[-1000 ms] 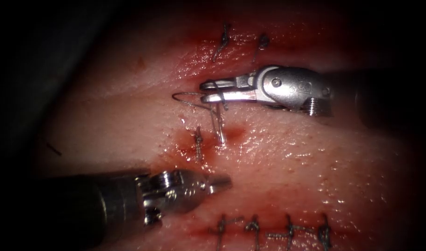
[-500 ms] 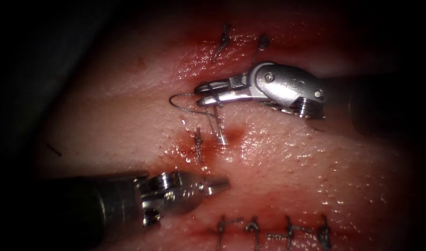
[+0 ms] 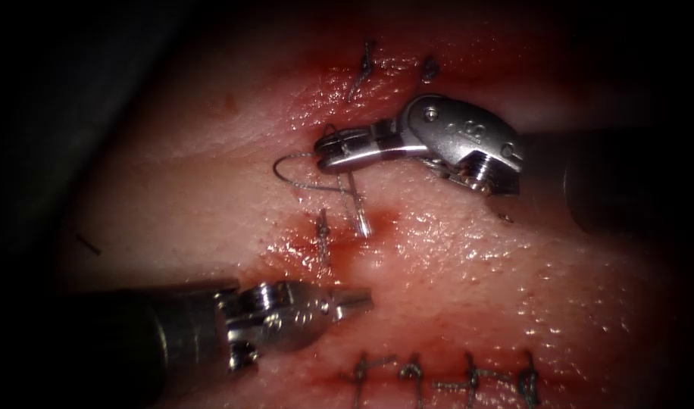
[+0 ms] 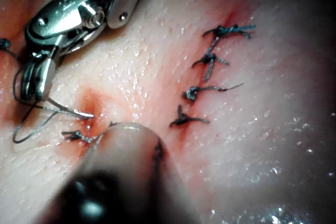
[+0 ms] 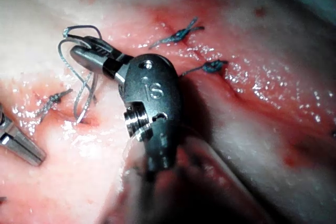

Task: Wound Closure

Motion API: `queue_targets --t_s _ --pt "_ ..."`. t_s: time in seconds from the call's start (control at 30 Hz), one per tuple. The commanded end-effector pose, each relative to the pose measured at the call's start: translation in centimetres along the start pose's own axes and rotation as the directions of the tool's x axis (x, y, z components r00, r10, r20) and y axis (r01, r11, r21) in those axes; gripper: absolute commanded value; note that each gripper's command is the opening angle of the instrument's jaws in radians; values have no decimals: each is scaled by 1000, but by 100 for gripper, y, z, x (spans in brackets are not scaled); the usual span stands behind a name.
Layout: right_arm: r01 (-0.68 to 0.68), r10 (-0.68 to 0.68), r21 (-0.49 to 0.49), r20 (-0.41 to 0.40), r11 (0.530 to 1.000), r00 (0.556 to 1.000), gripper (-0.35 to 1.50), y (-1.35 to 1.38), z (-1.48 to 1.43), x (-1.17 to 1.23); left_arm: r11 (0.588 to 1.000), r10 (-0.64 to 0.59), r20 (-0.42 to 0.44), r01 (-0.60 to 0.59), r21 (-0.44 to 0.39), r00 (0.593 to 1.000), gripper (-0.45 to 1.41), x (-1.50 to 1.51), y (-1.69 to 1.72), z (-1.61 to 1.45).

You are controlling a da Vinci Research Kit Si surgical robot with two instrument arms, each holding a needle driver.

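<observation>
The tissue [image 3: 468,257] lies under both tools, red fluid [image 3: 377,220] pooled along the cut [image 3: 339,242], and finished stitches [image 3: 438,375] run in a row below the left tool. Against one second ago, the right tool [image 3: 333,151] has pitched its wrist up and shifted slightly left, its jaws going from parted to clenched on the thread [image 3: 294,170]; the left tool [image 3: 358,301] has barely moved. The right tool's long axis runs roughly horizontal with the tips pointing left, just above the cut. The thread loops out left of those tips, then two strands drop nearly straight down from the jaws into the tissue just right of the cut at a red dimple [image 3: 362,227]. The left tool, shaft entering from lower left, points right, jaws closed and holding nothing, below the cut. Needle's shiny tail end sticks out of the tissue at the red dimple. Short stitch knot [image 3: 323,231] sits left of the strands.
</observation>
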State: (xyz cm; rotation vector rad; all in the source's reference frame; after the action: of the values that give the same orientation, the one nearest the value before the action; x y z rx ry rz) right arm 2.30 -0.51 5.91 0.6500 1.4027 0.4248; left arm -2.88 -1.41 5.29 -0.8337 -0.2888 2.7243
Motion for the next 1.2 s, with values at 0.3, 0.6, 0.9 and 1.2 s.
queue_targets --t_s 0.3,0.6,0.9,1.2 --pt "-163 163 48 19 985 986 -35 0 13 -9 1000 2 -3 -2 -4 1000 14 1 2 7" --pt "-421 417 53 69 905 906 -35 -12 19 -27 1000 2 -3 -2 -4 1000 14 0 2 7" --pt "-512 505 58 102 857 857 -35 -22 16 -40 1000 4 -4 -4 -7 1000 14 -2 1 4" --pt "-622 612 73 123 779 781 -35 -56 11 -73 1000 5 -5 -5 -10 1000 14 -3 0 3"
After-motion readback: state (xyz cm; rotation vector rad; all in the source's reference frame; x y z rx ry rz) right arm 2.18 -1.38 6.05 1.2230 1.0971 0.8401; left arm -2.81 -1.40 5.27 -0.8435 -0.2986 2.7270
